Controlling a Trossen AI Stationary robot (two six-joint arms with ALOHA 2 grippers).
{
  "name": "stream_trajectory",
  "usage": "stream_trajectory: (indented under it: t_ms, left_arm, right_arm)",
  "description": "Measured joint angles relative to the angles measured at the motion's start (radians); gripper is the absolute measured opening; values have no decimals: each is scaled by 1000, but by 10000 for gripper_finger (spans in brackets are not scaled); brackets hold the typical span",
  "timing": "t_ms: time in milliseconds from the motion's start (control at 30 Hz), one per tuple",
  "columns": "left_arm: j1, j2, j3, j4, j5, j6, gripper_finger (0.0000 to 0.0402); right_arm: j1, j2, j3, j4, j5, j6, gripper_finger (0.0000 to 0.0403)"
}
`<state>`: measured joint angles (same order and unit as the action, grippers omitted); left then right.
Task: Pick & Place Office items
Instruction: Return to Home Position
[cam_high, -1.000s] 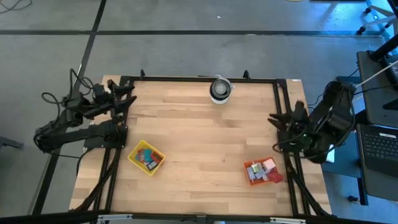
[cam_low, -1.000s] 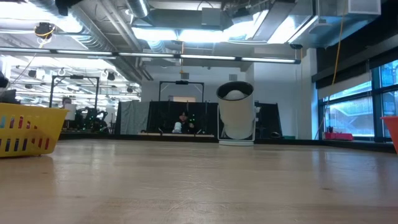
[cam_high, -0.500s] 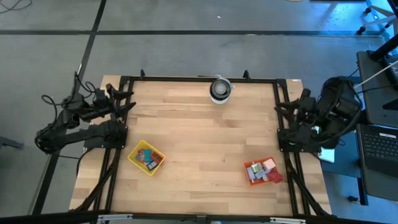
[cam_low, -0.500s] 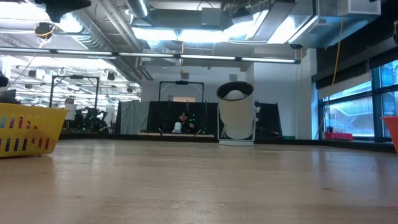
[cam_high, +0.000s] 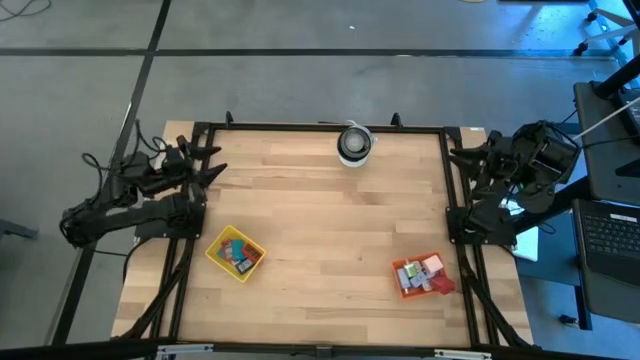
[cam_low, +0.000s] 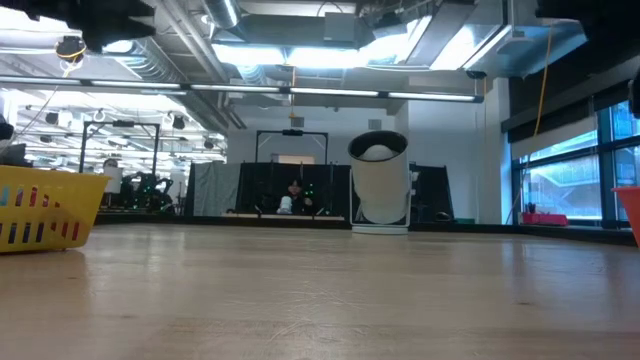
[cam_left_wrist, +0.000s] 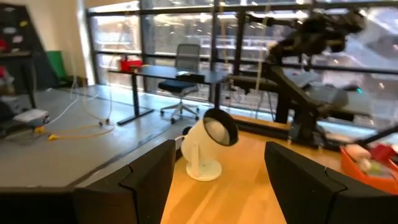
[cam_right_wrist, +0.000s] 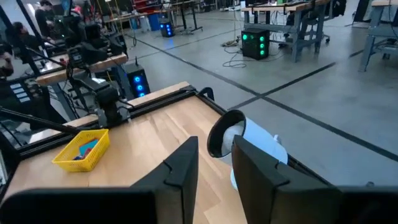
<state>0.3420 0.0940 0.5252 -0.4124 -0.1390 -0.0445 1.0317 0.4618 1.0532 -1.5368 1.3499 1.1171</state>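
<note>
Small office items in blue, red and teal (cam_high: 238, 256) lie in a yellow tray (cam_high: 214, 250) at the table's near left. Pink, red and pale ones (cam_high: 427, 270) lie in an orange tray (cam_high: 399, 282) at the near right. My left gripper (cam_high: 210, 164) hangs open over the table's left edge, pointing level across the table; nothing is between its fingers (cam_left_wrist: 219, 180). My right gripper (cam_high: 463, 160) hangs over the right edge toward the far corner. Its fingers (cam_right_wrist: 214, 168) stand a narrow gap apart, with nothing between them.
A white lamp with a black rim and a tilted head stands at the middle of the far edge. A black frame (cam_high: 320, 127) runs along the table's far, left and right edges. Bare wood lies between the two trays. A laptop (cam_high: 607, 235) sits beyond the right edge.
My right gripper has drawn back from above the table's right side toward the far right corner, the arm folding up over the right edge. My left gripper has sunk a little over the left edge. The trays and their items have stayed put.
</note>
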Motion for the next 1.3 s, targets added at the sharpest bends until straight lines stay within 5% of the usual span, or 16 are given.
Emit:
stream_trajectory:
  t_ms: [300,500,900,1300]
  left_arm:
    - [0,0,-212,264,-161,-204,244]
    - [0,0,-347,505,-46,-175,244]
    - [0,0,-355,537,6,-124,244]
    - [0,0,-355,571,60,-116,244]
  right_arm:
    - [30,-12,-158,55,5,65,97]
    - [108,-15,-284,56,85,222,98]
    - [241,-109,-316,-31,221,435,98]
    - [312,-129,-268,122,224,131,98]
